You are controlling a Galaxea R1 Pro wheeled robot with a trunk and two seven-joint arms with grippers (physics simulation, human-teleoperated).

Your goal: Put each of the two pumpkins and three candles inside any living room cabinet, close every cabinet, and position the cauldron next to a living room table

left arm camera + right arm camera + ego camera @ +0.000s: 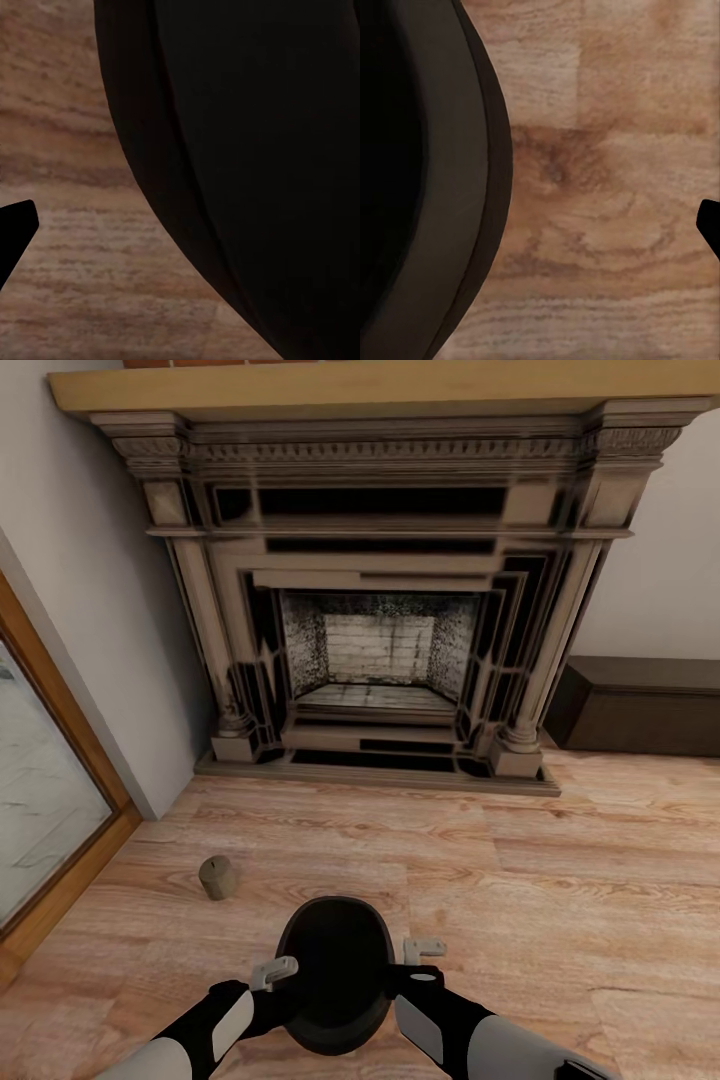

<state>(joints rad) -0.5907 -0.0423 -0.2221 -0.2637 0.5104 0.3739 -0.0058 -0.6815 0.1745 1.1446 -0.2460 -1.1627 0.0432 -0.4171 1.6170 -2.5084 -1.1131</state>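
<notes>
1. The cauldron (335, 972) is a matte black pot with a wide mouth. It sits low in the head view, between the two arms, over the wooden floor (520, 880).
2. The left gripper (274, 971) is at the cauldron's left flank. Its pale fingers lie against the pot's rim. Whether the jaws are clenched on the wall or released cannot be told.
3. The right gripper (424, 950) is at the cauldron's right flank, its pale fingers just beside the rim. The state of its jaws cannot be told either.
4. In the left wrist view, the cauldron's (247, 165) dark curved wall is very close, with floor boards behind it.
5. In the right wrist view, the cauldron's (427, 187) rim and dark interior are on one side, with floor boards beyond.
6. One candle (218, 877), a stubby tan cylinder, stands on the floor, ahead and to the left of the cauldron and apart from it.
7. A fireplace (380, 650) with a carved surround faces the robot.
8. The dark-brown cabinet (640, 705) stands against the wall, to the right of the fireplace.
</notes>
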